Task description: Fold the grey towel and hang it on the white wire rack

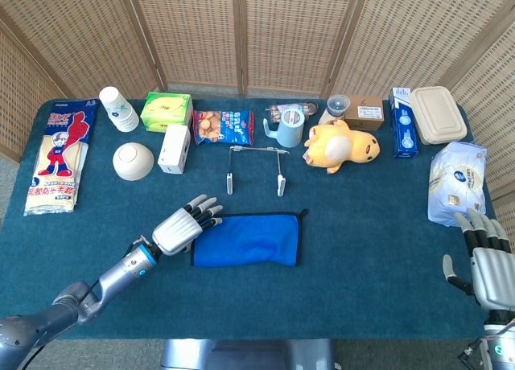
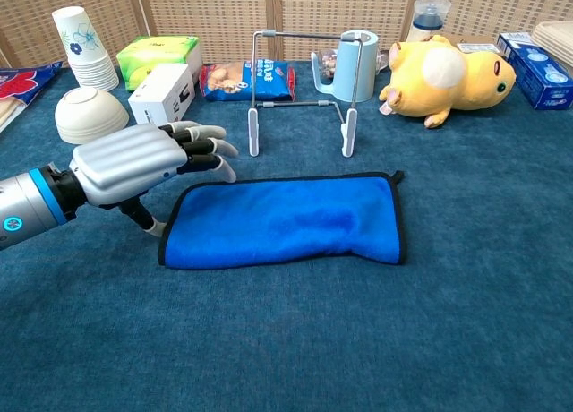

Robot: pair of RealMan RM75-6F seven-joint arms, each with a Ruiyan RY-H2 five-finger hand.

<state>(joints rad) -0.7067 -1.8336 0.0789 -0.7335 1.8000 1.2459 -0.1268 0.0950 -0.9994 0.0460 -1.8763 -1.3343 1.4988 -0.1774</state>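
Towel (image 2: 285, 220) flat on table, left hand (image 2: 134, 164) spread, empty, seemingly just touching its left edge

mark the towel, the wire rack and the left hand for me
towel (image 2: 285, 219), chest view, middle of the blue cloth, lying flat.
wire rack (image 2: 306, 37), chest view, top crossbar.
left hand (image 2: 134, 159), chest view, back of the hand, fingers apart at the towel's left end.

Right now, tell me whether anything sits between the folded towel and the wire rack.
Nothing visible does. Only bare tablecloth lies between the towel and the white wire rack behind it. The left hand hovers at the towel's left end, off that path.
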